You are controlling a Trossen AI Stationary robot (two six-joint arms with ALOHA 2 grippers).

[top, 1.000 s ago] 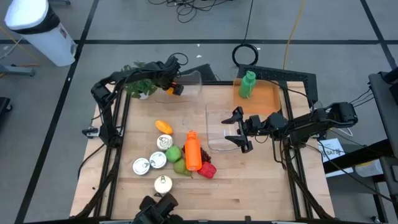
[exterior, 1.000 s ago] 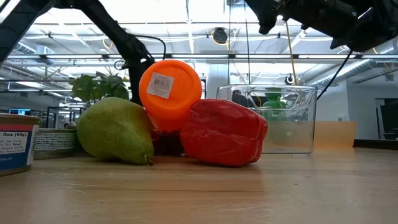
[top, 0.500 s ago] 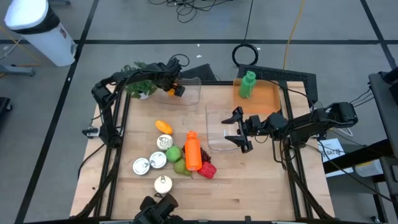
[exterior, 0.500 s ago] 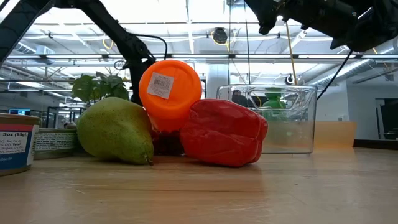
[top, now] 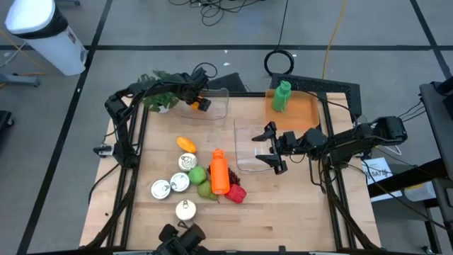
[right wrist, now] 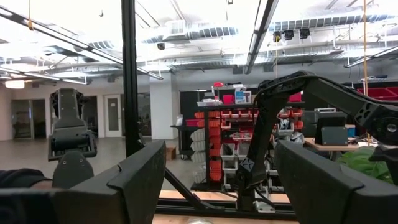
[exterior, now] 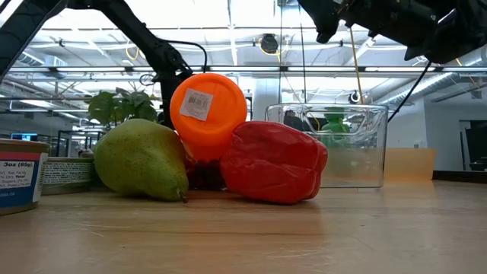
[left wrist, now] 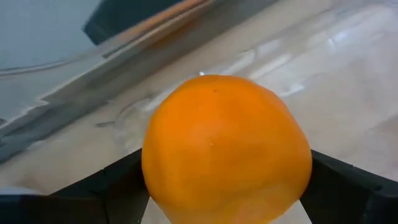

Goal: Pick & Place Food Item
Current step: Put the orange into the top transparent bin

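Over the far left corner of the wooden surface [top: 283, 212], my left tool [top: 200, 103] grips an orange [left wrist: 227, 149] between its two fingers [left wrist: 112, 186], and it hangs inside a clear container [top: 216, 103] (the smaller of the two clear ones on the surface). Through the left wrist view the orange fills most of the sight, with the container's glassy wall and floor just behind it.

My right tool [top: 272, 149] hovers over the larger clear bin [top: 248, 145] near the middle of the surface, its fingers spread wide and gripping nothing.

Near the front left lie the other foods: a small orange fruit [top: 186, 144], four cans [top: 173, 184], a green pear [exterior: 141, 160], an orange bottle [top: 219, 173] on its side and a red pepper [exterior: 274, 161], clustered close together. A green bottle [top: 282, 95] stands in an orange bin [top: 304, 110] at the far right corner.
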